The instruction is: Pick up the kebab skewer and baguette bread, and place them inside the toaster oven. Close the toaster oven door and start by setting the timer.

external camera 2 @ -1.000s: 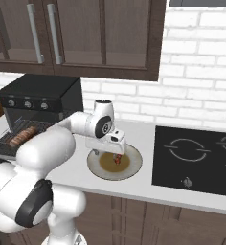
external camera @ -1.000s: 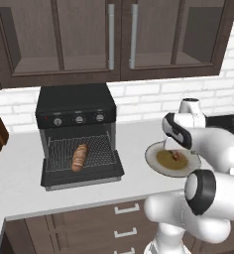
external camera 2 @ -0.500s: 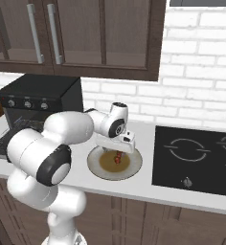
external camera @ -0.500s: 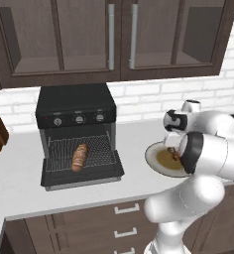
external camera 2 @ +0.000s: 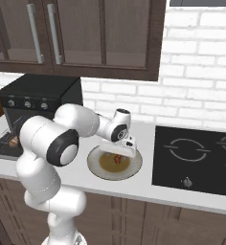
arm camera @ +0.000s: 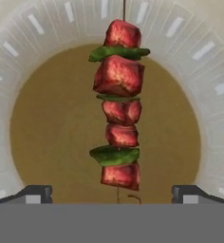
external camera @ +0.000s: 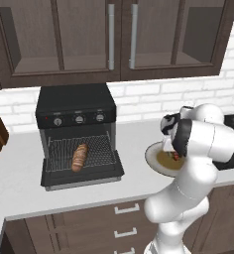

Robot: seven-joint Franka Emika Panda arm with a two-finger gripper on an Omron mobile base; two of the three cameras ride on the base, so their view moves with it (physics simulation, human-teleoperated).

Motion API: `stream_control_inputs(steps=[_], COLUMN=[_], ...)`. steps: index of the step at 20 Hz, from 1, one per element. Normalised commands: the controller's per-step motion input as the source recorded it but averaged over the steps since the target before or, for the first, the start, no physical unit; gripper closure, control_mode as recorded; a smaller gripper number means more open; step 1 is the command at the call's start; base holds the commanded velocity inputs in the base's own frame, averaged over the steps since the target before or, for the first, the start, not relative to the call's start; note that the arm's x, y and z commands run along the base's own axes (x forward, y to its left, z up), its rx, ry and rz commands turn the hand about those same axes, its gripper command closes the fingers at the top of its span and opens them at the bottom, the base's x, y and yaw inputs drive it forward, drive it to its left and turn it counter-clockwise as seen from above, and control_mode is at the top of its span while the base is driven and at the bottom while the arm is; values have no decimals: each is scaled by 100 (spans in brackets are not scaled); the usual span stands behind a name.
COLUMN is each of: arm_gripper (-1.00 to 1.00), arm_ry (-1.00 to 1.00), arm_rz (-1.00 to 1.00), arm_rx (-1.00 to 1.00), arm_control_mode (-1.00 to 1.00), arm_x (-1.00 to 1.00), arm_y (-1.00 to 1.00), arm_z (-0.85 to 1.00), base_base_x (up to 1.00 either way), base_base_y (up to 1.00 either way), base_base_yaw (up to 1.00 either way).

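Claw (arm camera: 112,192) poised directly above kebab skewer (arm camera: 118,107), fingers spread wide apart, one dark fingertip (arm camera: 35,193) at each side of the skewer, nothing gripped. Skewer lying flat on brown centre of a round white plate (arm camera: 213,85), well inside the rim; red meat chunks with green pieces between, thin stick end showing at both ends. In the hand view, skewer running lengthwise from bottom to top, midway between the two tips, not touching either.

Plate (external camera 2: 95,165) sitting on the pale worktop (external camera: 20,183), between toaster oven (external camera: 75,101) on the left and black hob (external camera 2: 196,158) on the right. Skewer (external camera 2: 117,158) visible as a small red spot on the plate just under the claw (external camera 2: 128,148). From the left base view, arm bent over the plate (external camera: 153,161), hiding most of it; skewer (external camera: 175,157) barely seen as a red speck at the wrist.

Baguette bread (external camera: 79,157) already lying on the wire rack inside the toaster oven, tilted slightly, towards the middle of the rack. Toaster oven door (external camera: 84,174) dropped fully open, flat on the worktop in front of the appliance. Three knobs in a row above the opening, small red light at their left.

Dark wood cabinets (external camera: 114,37) above, white brick wall behind.
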Motion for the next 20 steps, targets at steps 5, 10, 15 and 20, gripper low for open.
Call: stream_control_inputs(steps=[5, 10, 15, 20], arm_gripper=[-100, -100, -100, 100], arm_ry=[-5, -6, -5, -2], arm_rz=[3, 3, 4, 3], arm_rx=[0, 0, 0, 0], arm_control_mode=[-100, -100, -100, -100], arm_x=[0, 4, 15, 0], arm_y=[0, 0, 0, 0], arm_z=[-18, -17, -17, -16], base_base_x=[0, 0, 0, 0], base_base_y=[0, 0, 0, 0], base_base_yaw=[0, 0, 0, 0])
